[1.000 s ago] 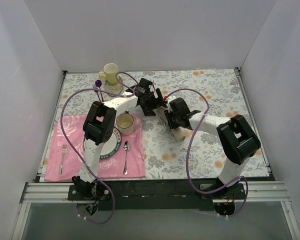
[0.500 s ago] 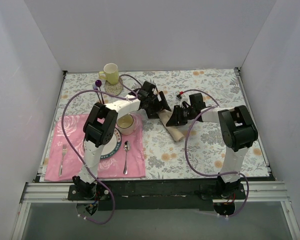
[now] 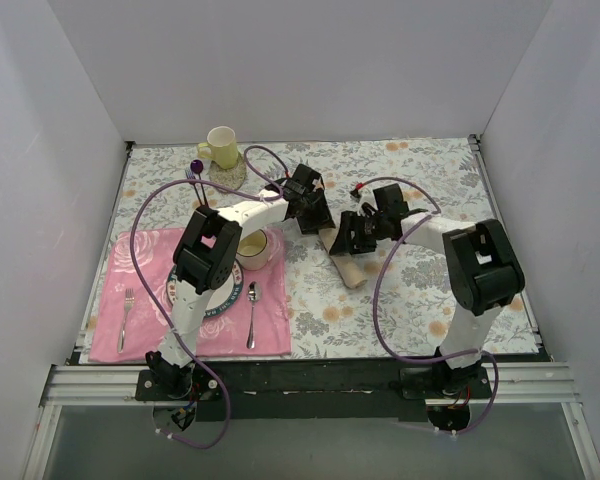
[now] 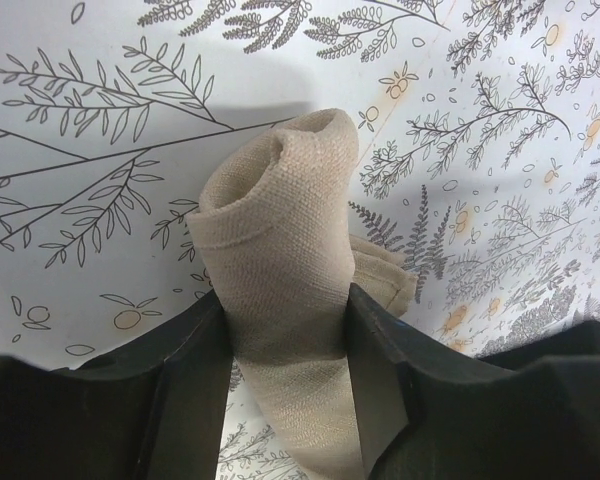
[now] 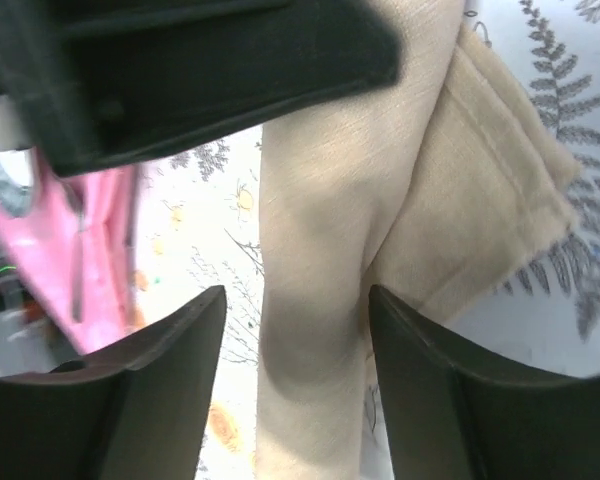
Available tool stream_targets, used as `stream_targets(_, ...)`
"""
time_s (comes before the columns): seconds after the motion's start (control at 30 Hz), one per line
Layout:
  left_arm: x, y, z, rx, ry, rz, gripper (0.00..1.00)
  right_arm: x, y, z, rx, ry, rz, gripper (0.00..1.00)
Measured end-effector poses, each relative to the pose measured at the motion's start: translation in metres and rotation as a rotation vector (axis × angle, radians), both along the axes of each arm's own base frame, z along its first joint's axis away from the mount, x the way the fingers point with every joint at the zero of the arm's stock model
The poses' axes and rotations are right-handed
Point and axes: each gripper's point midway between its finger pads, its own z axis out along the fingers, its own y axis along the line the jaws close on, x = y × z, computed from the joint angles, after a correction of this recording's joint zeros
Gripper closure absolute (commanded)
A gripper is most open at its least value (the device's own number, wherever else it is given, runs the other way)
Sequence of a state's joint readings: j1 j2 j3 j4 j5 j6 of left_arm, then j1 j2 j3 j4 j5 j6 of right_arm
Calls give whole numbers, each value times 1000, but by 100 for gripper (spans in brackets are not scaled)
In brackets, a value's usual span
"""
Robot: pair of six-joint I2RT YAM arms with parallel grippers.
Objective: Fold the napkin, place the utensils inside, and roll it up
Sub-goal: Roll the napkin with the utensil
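Observation:
The beige napkin [image 3: 348, 263] lies rolled into a tube on the floral tablecloth at mid-table. In the left wrist view my left gripper [image 4: 285, 325] is shut on the napkin [image 4: 275, 240], both fingers pressed against the roll. My right gripper [image 5: 298, 335] straddles the napkin [image 5: 320, 230] open, with a gap on each side. In the top view the left gripper [image 3: 323, 225] and right gripper [image 3: 350, 237] meet over the roll. A spoon [image 3: 253, 312] and a fork [image 3: 127, 315] lie on the pink placemat, apart from the napkin.
The pink placemat [image 3: 140, 262] at the left holds a plate [image 3: 223, 300] with a cream bowl [image 3: 252, 246]. A yellow mug [image 3: 220, 147] and purple-tipped sticks [image 3: 196, 168] stand at the far left. White walls enclose the table.
My left gripper has closed onto the napkin roll. My right gripper has opened off it and swung round over the roll.

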State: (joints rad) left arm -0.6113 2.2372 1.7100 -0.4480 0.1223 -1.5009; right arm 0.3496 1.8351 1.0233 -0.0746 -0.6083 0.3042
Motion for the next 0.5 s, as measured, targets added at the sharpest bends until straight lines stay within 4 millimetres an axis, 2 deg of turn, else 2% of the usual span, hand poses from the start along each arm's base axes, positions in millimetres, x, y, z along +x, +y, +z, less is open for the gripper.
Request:
stream_targets(0.17,0,0,0,3,-3,0,62,-3,0,22,-291,-241,-39,23)
stream_targets(0.27,0,0,0,1,-1,-1,63,-6,7,36,-453,-400,-59,21)
stream_targets(0.43,-3,-1,0,-6,13,-11,63,-13,19,41,-672,-580,-44,20)
stream_targets(0.5,-4,0,-1,-14,27,-13,63,-8,14,35,-760,-617,-50,20)
